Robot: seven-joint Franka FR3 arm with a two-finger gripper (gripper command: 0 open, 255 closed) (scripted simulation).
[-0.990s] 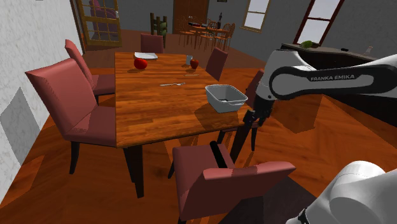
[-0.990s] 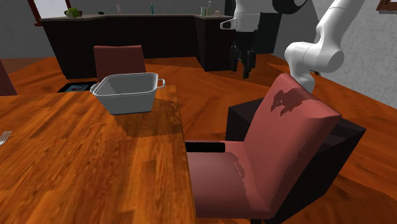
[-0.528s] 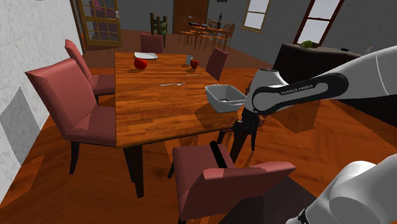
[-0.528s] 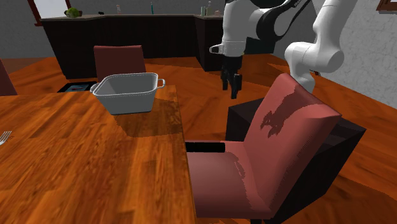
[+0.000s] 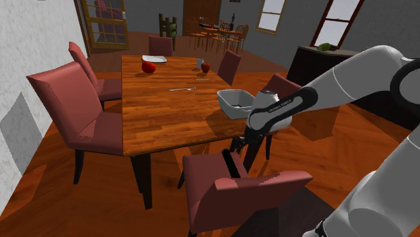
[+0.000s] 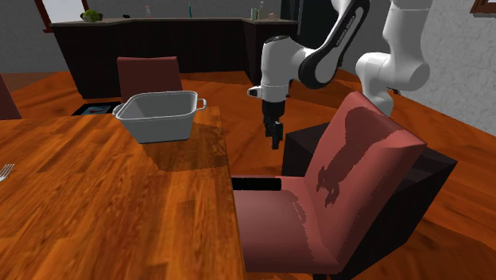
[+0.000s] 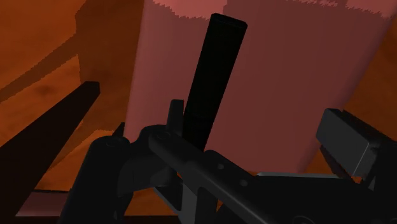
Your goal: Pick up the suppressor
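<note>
At the shoulder view's left, two red chairs (image 5: 64,101) stand along the long edge of the wooden table (image 5: 161,114). Near the table's far edge lie a white plate (image 5: 153,58) and a red apple (image 5: 149,66), with a second, darker apple (image 5: 205,67) further right. A fork (image 5: 182,88) rests near the middle. A grey pan (image 5: 238,103) sits at the table's right edge, close to the near corner. In the second exterior view the pan (image 6: 157,115) has a handle at each end.

At the table's near end stands another red chair (image 5: 229,192), its back toward the camera. The suppressor (image 5: 231,163) is a black cylinder lying flat on that seat, along the seat's right side edge. In the second exterior view it lies (image 6: 256,184) along the seat's far edge, running from the front of the seat toward the backrest.

The white arm (image 5: 336,84) reaches in from the right, and its gripper (image 5: 237,146) hangs above the seat, pointing down. It is near the suppressor but apart from it (image 6: 276,143). In the wrist view the fingers (image 7: 347,143) stand spread with nothing between them, and the suppressor (image 7: 213,83) lies beyond them on the red seat.
</note>
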